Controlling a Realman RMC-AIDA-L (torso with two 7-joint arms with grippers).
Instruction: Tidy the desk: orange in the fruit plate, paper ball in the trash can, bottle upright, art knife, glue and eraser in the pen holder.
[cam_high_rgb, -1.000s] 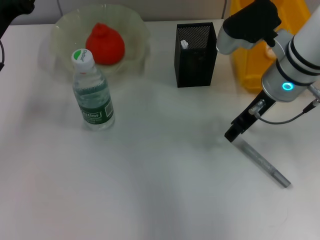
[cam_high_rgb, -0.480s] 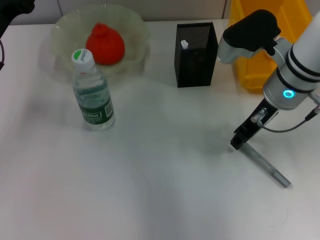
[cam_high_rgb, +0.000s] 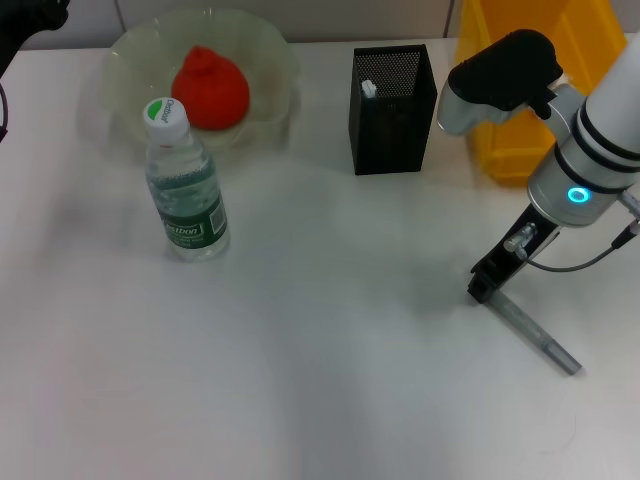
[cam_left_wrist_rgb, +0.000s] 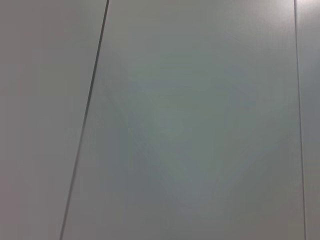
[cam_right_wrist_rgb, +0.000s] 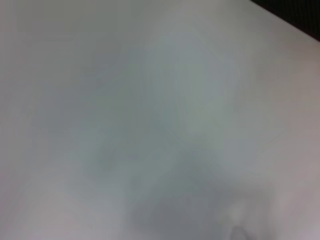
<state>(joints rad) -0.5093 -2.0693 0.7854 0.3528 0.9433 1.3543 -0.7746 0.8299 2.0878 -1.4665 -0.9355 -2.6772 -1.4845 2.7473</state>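
A grey art knife (cam_high_rgb: 535, 340) lies flat on the white table at the right. My right gripper (cam_high_rgb: 484, 284) is low over the knife's far end, at or touching it. A black mesh pen holder (cam_high_rgb: 392, 110) stands at the back centre with a small white thing (cam_high_rgb: 368, 89) inside. The orange (cam_high_rgb: 210, 88) sits in the clear fruit plate (cam_high_rgb: 130, 50) at the back left. The water bottle (cam_high_rgb: 185, 190) stands upright in front of the plate. No paper ball or glue is in view. My left arm (cam_high_rgb: 30, 15) is parked at the back left corner.
A yellow bin (cam_high_rgb: 500, 150) stands at the back right, behind my right arm. The wrist views show blurred pale surface, with a black corner at the top right of the right one.
My right gripper has moved a little right and down along the table toward the knife's end. The knife, bottle and orange have not moved.
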